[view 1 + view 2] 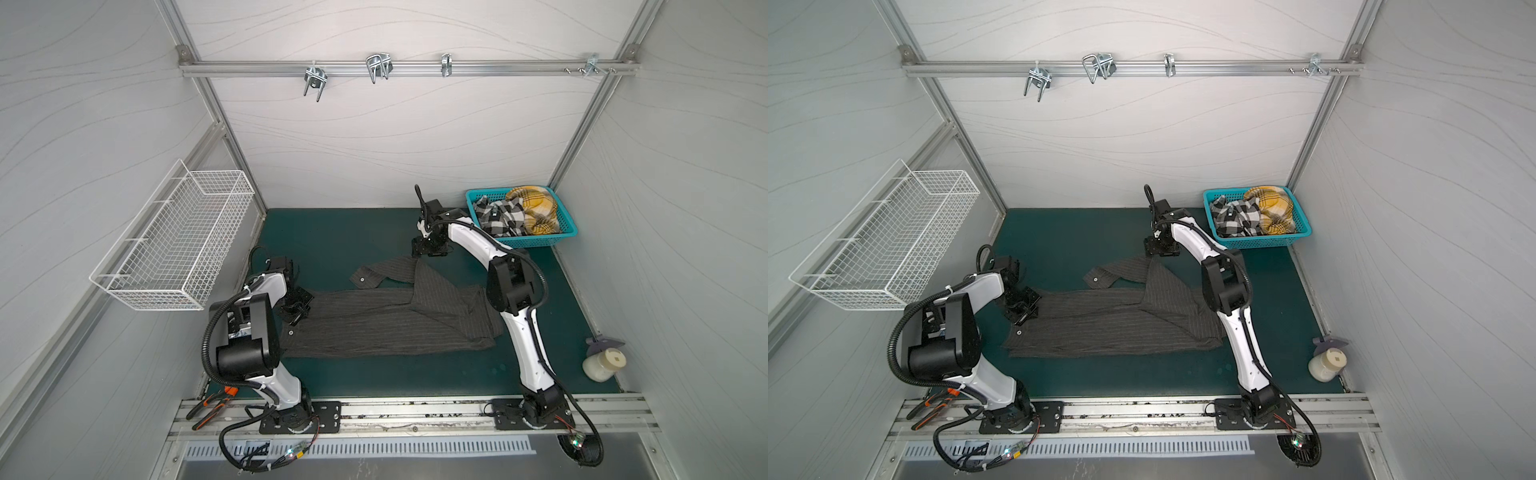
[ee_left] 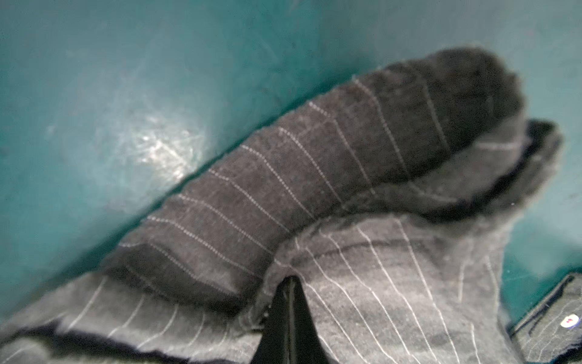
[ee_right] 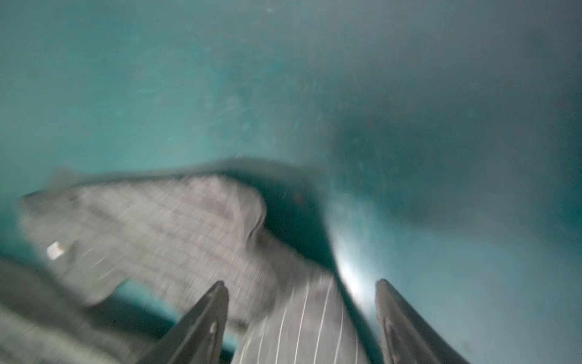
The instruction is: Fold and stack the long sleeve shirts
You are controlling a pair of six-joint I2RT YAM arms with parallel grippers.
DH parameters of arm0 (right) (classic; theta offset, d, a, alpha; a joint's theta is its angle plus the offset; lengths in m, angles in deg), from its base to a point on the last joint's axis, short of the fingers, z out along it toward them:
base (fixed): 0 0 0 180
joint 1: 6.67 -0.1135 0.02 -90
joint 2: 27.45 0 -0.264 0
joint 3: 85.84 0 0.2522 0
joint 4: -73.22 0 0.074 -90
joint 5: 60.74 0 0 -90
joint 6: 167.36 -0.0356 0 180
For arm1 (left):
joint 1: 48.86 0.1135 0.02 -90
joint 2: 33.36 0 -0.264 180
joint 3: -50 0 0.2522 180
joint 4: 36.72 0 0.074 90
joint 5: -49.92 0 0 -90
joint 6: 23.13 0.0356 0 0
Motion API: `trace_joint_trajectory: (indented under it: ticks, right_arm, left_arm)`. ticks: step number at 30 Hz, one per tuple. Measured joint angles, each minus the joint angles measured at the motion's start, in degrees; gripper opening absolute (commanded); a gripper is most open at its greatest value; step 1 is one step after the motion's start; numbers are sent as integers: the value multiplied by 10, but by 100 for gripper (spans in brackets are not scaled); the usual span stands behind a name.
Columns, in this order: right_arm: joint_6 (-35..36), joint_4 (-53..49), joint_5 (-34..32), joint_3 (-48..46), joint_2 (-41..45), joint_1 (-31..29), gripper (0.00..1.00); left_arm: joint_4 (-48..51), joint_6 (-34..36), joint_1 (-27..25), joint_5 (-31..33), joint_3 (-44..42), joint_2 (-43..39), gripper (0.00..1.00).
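Left wrist view shows the left tool point(image 2: 291, 282) clamped on a thin pinch of the shirt point(image 1: 374, 328), spread at the middle of the table point(image 1: 332, 232), while the right tool point(image 3: 302, 283) stands open over its far sleeve; lifting now would likely drag one side and bunch the cloth.

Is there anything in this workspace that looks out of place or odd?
Yes. Orange-handled pliers lie on the front rail beside the left arm's base, and a pale jar sits at the mat's right edge; neither suits shirt folding.
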Motion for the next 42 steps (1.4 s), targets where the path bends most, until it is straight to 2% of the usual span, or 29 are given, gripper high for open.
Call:
trace_joint_trajectory:
  ticks: [4, 6, 9, 14, 17, 21, 22, 24, 27, 31, 34, 38, 42]
  right_arm:
    - [8, -2, 0, 23, -28, -2, 11]
    - [10, -6, -1, 23, -28, -4, 1]
    - [13, -2, -4, 9, -17, -8, 0]
    - [11, 17, -27, -134, 94, -28, 0]
    - [-4, 32, -46, -228, 198, -66, 0]
    - [-36, 59, -77, -336, 313, -147, 0]
    - [-47, 66, -82, -364, 334, -169, 2]
    - [-67, 77, -87, -414, 359, -213, 15]
    - [-99, 79, -92, -474, 373, -270, 47]
    - [-130, 54, -91, -503, 387, -312, 61]
    - [-137, 26, -87, -477, 410, -288, 70]
    - [-130, 15, -52, -390, 418, -207, 71]
    - [-103, 14, -10, -285, 352, -128, 73]
  left_arm:
    - [0, 0, 0, 0, 2, 3, 0]
    - [2, 0, 0, 0, 4, 5, 0]
    - [4, 0, 0, 0, 6, 6, 0]
    - [4, 0, 0, 0, 6, 7, 0]
    - [4, 0, 0, 0, 6, 7, 0]
    - [4, 0, 0, 0, 6, 7, 0]
    - [4, 0, 0, 0, 6, 7, 0]
    - [4, 2, 0, 0, 6, 7, 0]
    - [4, 3, 0, 0, 6, 7, 0]
    - [4, 3, 0, -1, 6, 5, 0]
    - [9, 2, -3, -2, 7, 1, 0]
    - [32, 1, -21, -2, 19, -23, 0]
    - [49, -2, -43, 0, 46, -65, 0]
